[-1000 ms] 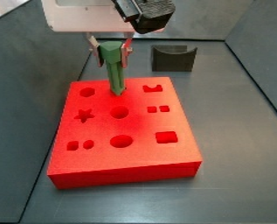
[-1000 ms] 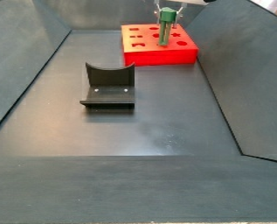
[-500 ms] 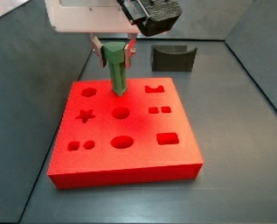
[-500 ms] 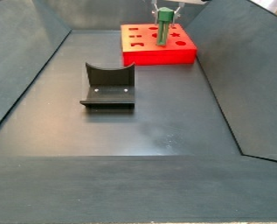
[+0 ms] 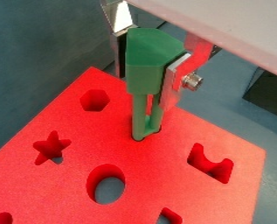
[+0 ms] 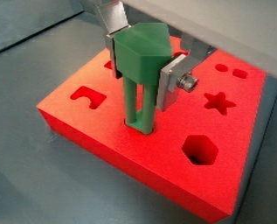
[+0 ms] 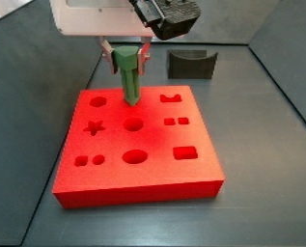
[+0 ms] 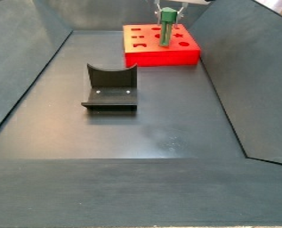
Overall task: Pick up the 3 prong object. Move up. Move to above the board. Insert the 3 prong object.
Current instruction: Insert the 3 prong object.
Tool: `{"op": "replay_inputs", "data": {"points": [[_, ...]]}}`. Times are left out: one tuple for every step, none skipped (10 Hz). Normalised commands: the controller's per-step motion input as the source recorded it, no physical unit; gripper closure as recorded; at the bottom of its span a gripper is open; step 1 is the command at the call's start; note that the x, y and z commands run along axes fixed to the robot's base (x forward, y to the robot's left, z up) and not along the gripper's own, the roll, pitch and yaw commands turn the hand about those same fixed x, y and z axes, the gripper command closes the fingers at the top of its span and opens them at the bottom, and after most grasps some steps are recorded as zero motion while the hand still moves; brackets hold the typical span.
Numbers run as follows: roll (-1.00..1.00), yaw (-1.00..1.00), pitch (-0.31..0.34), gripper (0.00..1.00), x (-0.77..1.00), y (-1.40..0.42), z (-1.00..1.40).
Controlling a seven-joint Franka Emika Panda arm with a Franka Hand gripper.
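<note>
The green 3 prong object [image 5: 148, 74] stands upright with its prong tips down in a recess of the red board [image 5: 58, 188]. It shows in both wrist views, also here [image 6: 138, 66], and in both side views [image 7: 126, 75] [image 8: 168, 27]. My gripper [image 5: 151, 54] is shut on its blocky head, with a silver finger plate on each side [image 6: 169, 77]. The board lies flat on the dark floor [image 7: 136, 145] [image 8: 162, 46]. Star, hexagon, circle, square and crown recesses show in its top.
A dark grey U-notched block [image 7: 191, 64] stands beyond the board in a side view. It also shows nearer the camera [image 8: 108, 87]. Dark sloping walls [image 8: 24, 80] enclose the floor on both sides.
</note>
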Motion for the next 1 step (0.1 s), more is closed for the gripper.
{"op": "replay_inputs", "data": {"points": [[0.0, 0.0, 0.0, 1.0, 0.0, 0.0, 0.0]]}}
